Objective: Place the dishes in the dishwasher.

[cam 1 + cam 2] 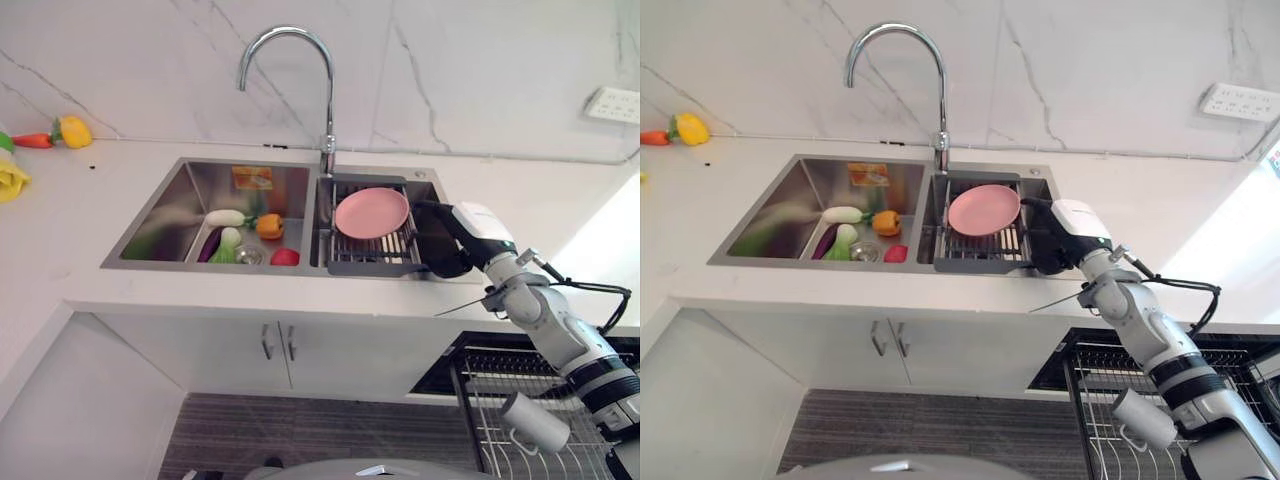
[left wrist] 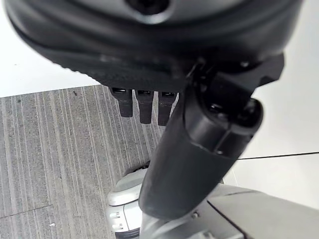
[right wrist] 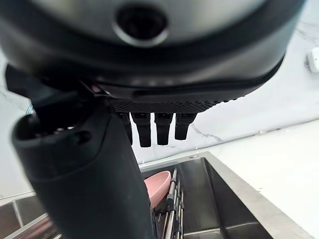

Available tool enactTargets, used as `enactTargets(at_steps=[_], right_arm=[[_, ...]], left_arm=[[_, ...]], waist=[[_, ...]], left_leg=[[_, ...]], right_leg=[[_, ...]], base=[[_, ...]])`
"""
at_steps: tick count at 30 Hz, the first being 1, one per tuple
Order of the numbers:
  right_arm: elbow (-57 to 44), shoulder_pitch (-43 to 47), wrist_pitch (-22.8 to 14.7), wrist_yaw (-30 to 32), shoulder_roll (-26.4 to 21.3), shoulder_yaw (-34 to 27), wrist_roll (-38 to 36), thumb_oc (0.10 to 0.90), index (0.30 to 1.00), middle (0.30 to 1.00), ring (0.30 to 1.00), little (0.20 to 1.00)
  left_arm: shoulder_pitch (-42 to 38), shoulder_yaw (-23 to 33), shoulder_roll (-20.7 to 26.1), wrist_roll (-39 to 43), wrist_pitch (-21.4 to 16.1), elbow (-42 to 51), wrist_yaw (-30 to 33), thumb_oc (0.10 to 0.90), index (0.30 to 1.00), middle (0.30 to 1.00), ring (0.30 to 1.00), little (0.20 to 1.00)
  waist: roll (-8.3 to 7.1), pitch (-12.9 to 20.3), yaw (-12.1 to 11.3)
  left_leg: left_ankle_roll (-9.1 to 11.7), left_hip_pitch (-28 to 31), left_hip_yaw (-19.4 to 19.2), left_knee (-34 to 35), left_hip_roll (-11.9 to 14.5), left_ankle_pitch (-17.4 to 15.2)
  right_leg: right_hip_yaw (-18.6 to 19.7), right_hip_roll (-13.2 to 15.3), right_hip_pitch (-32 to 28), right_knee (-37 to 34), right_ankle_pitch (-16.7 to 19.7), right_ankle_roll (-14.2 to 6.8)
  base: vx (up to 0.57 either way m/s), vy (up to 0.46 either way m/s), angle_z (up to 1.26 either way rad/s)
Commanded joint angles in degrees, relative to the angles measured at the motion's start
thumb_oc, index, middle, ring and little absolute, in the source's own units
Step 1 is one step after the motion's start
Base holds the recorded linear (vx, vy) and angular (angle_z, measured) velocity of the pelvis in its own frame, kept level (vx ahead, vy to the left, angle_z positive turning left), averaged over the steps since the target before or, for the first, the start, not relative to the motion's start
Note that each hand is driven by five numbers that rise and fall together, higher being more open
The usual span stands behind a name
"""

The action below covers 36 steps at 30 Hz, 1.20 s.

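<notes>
Nearest the head camera, the right hand (image 1: 447, 238) hovers beside the pink plate (image 1: 371, 212) on the sink rack (image 1: 372, 250), while its wrist view shows straight, empty fingers (image 3: 157, 128); rigid, probably slippery, the plate seems best pinched at its rim.

Double sink (image 1: 195, 180) sits set into the counter (image 1: 90, 210), faucet (image 1: 325, 150) at twelve o'clock behind the divider. Plate (image 1: 371, 212) lies on the rack (image 1: 375, 250) in the right basin. Vegetables (image 1: 240, 240) cluster in the left basin. Right hand (image 1: 445, 240) is at three o'clock of the plate, just beside the rack. Dishwasher rack (image 1: 500, 410) sits below at five o'clock, a cup (image 1: 535, 422) in it.
</notes>
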<state>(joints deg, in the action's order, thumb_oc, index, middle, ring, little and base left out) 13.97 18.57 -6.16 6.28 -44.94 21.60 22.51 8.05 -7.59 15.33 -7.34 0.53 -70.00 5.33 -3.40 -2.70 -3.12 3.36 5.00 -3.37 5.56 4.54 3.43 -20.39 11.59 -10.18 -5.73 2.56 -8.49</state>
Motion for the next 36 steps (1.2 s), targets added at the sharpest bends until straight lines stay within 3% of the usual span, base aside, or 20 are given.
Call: enactTargets(at_steps=[1, 17, 24, 29, 36], right_arm=[[2.89, 12.55, -2.54, 2.99, -2.15, 1.44, 0.87, 0.800, 0.900, 0.900, 0.900, 0.900], [13.19, 19.84, -0.01, 5.59, 1.14, 6.67, 2.26, 0.800, 0.900, 0.900, 0.900, 0.900], [14.21, 20.75, 0.96, 7.03, 2.63, 5.08, -0.03, 0.800, 0.900, 0.900, 0.900, 0.900], [18.07, 19.74, 2.09, 9.07, 7.88, 0.51, -8.42, 0.800, 0.900, 0.900, 0.900, 0.900], [18.47, 20.02, 2.87, 8.88, 7.78, 0.83, -6.85, 0.800, 0.900, 0.900, 0.900, 0.900]], left_arm=[[-3.91, -2.53, 0.40, -0.18, -1.14, -3.40, 0.13, 0.800, 0.900, 0.900, 0.900, 0.900], [-3.69, -4.91, 0.63, 0.64, -1.54, -2.80, 0.81, 0.800, 0.900, 0.900, 0.900, 0.900], [-3.71, -5.11, 0.82, 1.38, -1.26, -2.95, 1.29, 0.800, 0.900, 0.900, 0.900, 0.900], [-3.38, -5.54, 0.47, 2.44, -0.80, -3.14, 1.70, 0.800, 0.900, 0.900, 0.900, 0.900], [-2.89, -5.42, 0.68, 2.86, -0.83, -2.29, 1.87, 0.800, 0.900, 0.900, 0.900, 0.900]], waist=[[0.44, 1.73, -3.01], [0.36, 1.20, -4.92], [0.18, 1.00, -5.49], [0.36, 0.86, -5.91], [0.25, 0.71, -6.17]], left_leg=[[0.73, 2.80, -0.67, -0.56, 0.23, -6.52], [0.69, 1.68, 0.83, -0.56, 0.19, -6.06], [0.68, 1.03, 1.74, -0.56, 0.25, -5.97], [0.54, 1.05, 2.08, -0.56, 0.26, -6.04], [0.53, 0.96, 2.52, -0.56, 0.19, -6.03]], right_leg=[[0.26, 1.64, 2.32, 1.00, -0.56, -1.50], [-1.30, 1.70, 2.18, 1.14, -0.69, -1.44], [-1.88, 1.57, 2.37, 1.15, -0.94, -1.32], [-1.89, 1.50, 2.23, 1.15, -1.14, -1.07], [-2.10, 1.36, 2.01, 1.19, -1.36, -1.00]], base=[[0.00, 0.000, 0.00], [0.02, 0.000, 0.04], [0.02, -0.007, 0.10], [0.02, 0.000, 0.00], [0.01, -0.003, 0.01]])
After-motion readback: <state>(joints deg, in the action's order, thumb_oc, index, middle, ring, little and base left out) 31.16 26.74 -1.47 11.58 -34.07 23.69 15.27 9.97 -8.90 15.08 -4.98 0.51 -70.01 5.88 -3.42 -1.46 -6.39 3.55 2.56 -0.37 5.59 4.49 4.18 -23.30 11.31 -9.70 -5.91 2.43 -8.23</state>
